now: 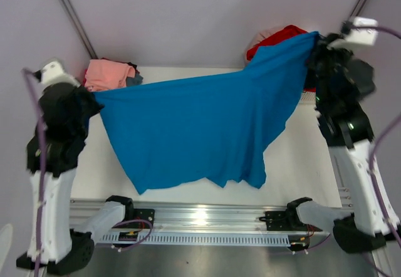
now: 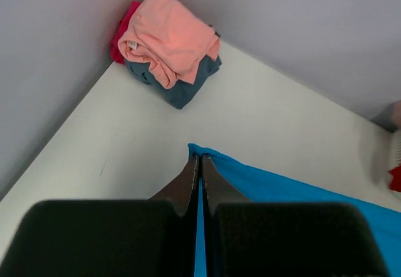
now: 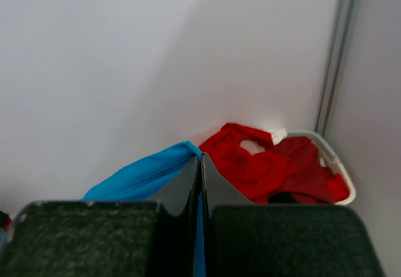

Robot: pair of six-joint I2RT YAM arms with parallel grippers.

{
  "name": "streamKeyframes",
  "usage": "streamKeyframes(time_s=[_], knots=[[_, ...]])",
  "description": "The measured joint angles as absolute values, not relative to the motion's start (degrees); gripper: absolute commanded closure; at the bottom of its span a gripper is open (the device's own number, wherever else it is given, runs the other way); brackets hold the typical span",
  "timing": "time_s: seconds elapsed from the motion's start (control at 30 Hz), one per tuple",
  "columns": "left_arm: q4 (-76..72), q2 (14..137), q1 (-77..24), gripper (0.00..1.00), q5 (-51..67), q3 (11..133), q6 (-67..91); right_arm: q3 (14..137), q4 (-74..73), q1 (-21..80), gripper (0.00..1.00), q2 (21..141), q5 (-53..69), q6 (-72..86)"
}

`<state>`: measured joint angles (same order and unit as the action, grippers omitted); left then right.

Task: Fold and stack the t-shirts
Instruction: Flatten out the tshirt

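Observation:
A bright blue t-shirt (image 1: 200, 126) hangs stretched in the air between my two grippers, its lower edge drooping over the white table. My left gripper (image 1: 94, 95) is shut on its left corner; the left wrist view shows blue cloth (image 2: 282, 186) pinched at the left gripper's tips (image 2: 200, 156). My right gripper (image 1: 315, 39) is shut on the right corner, higher up; the right wrist view shows the blue cloth (image 3: 141, 177) at the right gripper's tips (image 3: 200, 158). A folded stack with a salmon pink tee (image 2: 172, 39) on a slate blue one (image 2: 182, 89) lies in the back left corner.
A white basket (image 3: 332, 158) at the back right holds red tees (image 3: 269, 164) and something black. A red cloth (image 2: 122, 32) lies behind the folded stack by the left wall. The stack also shows in the top view (image 1: 109, 73). Walls close off the back and sides.

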<state>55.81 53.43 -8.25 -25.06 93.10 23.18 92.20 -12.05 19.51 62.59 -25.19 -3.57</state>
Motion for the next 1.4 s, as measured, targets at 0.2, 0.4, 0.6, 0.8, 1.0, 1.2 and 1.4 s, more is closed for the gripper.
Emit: streamKeyframes(time_s=[0.2,0.4,0.6,0.8,1.0,1.2,1.4], knots=[[50.1,73.1,-8.3,1.00,-25.8,92.8,22.9,102.0,-12.0,18.0,1.00,87.1,-24.2,-3.4],[47.0,76.9,-10.3,1.00,-24.2,91.9,20.0,105.3,-15.4,17.5,1.00,95.0,-20.7,-3.9],[40.6,64.9,-14.1,1.00,-25.6,83.3,17.5,111.1,-13.2,19.5,1.00,91.2,-19.6,-7.0],[40.6,60.4,-15.7,1.00,-26.9,70.4,18.6,115.6,-11.6,22.5,1.00,84.6,-19.4,-10.1],[45.1,60.8,-17.0,1.00,-26.9,67.2,20.8,114.0,-12.1,26.4,1.00,76.7,-20.2,-13.0],[53.9,53.3,-18.7,1.00,-29.1,74.7,21.9,106.0,-16.1,27.0,1.00,64.4,-22.1,-13.8],[62.0,44.2,-19.1,1.00,-30.7,88.8,23.1,104.7,-20.5,27.1,1.00,52.8,-21.7,-13.1]])
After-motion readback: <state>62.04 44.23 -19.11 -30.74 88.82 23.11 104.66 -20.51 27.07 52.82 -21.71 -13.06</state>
